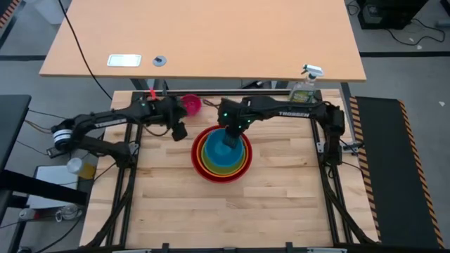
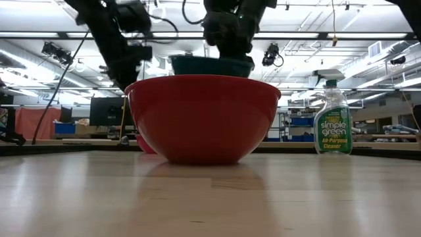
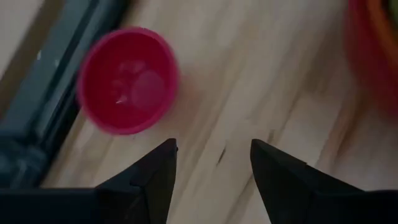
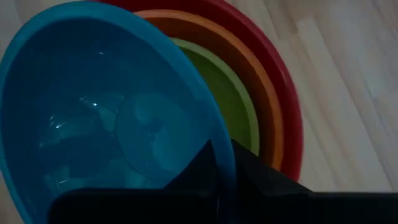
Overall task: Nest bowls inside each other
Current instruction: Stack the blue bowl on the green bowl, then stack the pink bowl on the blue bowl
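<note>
A red bowl stands on the wooden table with an orange bowl and a yellow-green bowl nested inside it. My right gripper is shut on a blue bowl held over this stack; the low view shows the blue bowl rising above the red bowl's rim. A small pink bowl rests on its base near the table's far edge, left of the stack. My left gripper hangs open just near of the pink bowl, with bare table between its fingers. My right gripper grips the blue bowl's rim, one finger inside the bowl and one outside. The fingers come from above, slanting down. The bowl sits tilted in the hold over the nested bowls. The red bowl's wall hides its bottom, so whether it touches the yellow-green bowl cannot be told.
A green spray bottle stands at the table's far right corner, also seen in the low view. A black rail runs along the far edge beside the pink bowl. Bare wood lies near of the stack.
</note>
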`<state>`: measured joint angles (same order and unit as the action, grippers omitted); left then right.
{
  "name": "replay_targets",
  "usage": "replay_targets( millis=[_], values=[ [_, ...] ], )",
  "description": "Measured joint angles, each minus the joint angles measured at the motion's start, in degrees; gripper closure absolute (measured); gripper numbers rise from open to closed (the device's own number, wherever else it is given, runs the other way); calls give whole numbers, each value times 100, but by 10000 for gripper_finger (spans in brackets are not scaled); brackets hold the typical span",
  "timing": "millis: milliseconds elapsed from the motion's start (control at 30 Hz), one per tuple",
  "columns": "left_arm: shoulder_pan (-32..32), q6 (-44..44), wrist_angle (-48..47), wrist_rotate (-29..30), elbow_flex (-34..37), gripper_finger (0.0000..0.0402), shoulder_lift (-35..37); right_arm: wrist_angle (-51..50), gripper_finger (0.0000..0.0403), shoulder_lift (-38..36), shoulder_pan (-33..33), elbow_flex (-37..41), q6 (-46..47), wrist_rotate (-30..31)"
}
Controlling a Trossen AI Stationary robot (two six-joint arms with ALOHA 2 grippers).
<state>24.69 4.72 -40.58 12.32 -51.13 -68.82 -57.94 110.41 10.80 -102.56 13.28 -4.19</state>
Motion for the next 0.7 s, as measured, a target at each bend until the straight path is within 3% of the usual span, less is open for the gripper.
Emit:
replay_targets(
  millis=[167,333,567,700],
  values=[
    [-31,1792,2,123,4,194,-593,-90,357,382,35,11,-1,-5],
    [-9,2018,362,719,4,194,-976,-102,310,487,153,11,-41,-611],
    [161,2358,896,733,2,194,-1342,-381,217,435,221,2,118,-518],
    [295,2607,971,562,2,194,-1552,-663,186,435,241,2,158,-623]
  ],
)
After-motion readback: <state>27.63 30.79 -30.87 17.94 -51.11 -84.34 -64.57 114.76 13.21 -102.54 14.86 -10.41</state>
